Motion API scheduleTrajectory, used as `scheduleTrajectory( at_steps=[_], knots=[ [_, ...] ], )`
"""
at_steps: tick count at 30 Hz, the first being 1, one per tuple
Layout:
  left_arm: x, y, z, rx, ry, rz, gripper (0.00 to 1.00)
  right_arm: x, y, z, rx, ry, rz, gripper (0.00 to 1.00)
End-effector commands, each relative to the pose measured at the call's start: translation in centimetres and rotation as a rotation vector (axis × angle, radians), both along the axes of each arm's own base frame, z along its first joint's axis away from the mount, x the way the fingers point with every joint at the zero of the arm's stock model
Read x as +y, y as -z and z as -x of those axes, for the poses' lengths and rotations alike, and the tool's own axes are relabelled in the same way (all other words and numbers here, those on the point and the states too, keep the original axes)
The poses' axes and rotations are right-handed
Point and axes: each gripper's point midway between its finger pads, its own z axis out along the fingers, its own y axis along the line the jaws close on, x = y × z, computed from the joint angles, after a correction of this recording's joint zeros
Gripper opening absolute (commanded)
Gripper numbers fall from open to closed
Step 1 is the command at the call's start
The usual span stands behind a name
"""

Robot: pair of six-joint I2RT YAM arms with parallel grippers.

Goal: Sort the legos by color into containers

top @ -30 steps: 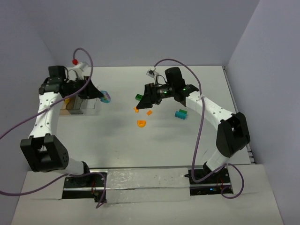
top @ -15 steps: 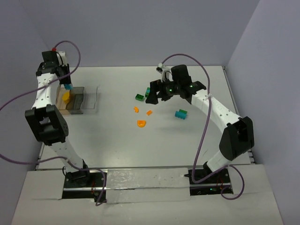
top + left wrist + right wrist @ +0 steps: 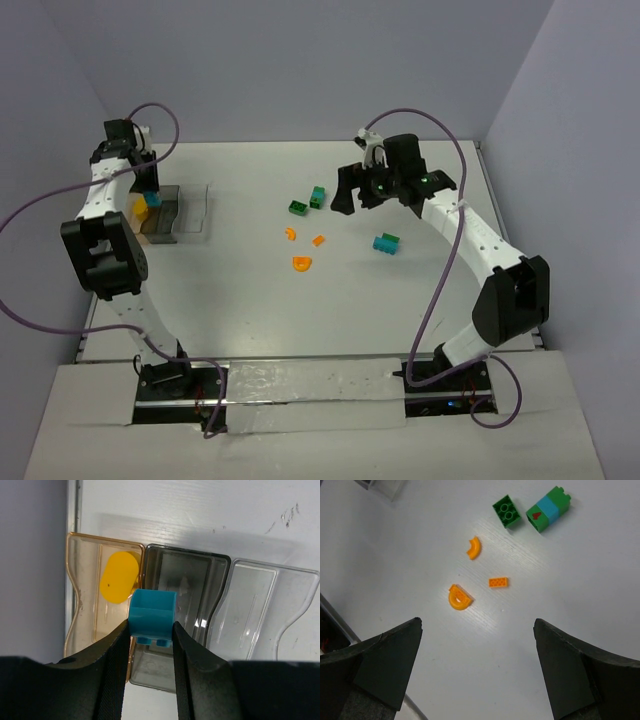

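The left claw [image 3: 150,632] is closed on a teal brick [image 3: 152,611], with its fingers pressing the two flat opposite sides. It holds the brick above the edge where the amber tray [image 3: 82,560], which has a yellow piece [image 3: 119,577] inside, meets the smoky tray [image 3: 200,575]. A clear tray [image 3: 280,595] lies just beside them. The brick looks light, stiff and smooth, so it may slip or turn; the flat sides seem the best hold. The right claw [image 3: 482,665] stands wide open and empty over orange pieces [image 3: 459,597] and green bricks [image 3: 507,512].
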Motion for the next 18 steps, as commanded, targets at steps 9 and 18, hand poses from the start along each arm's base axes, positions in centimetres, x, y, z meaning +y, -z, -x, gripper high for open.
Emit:
scheduleTrajectory(
  at_steps=[9,18],
  knots=[
    [-2.1,1.0,-1.2,0.0,0.061,0.035,0.29,-3.5,1.4,-1.5,0.003,0.086,0.095,1.0],
    [-2.6,-0.5,-1.1,-0.017,0.08,0.037,0.67,-7.4,4.5,-2.0,0.048,0.102,0.245,1.0]
  ],
)
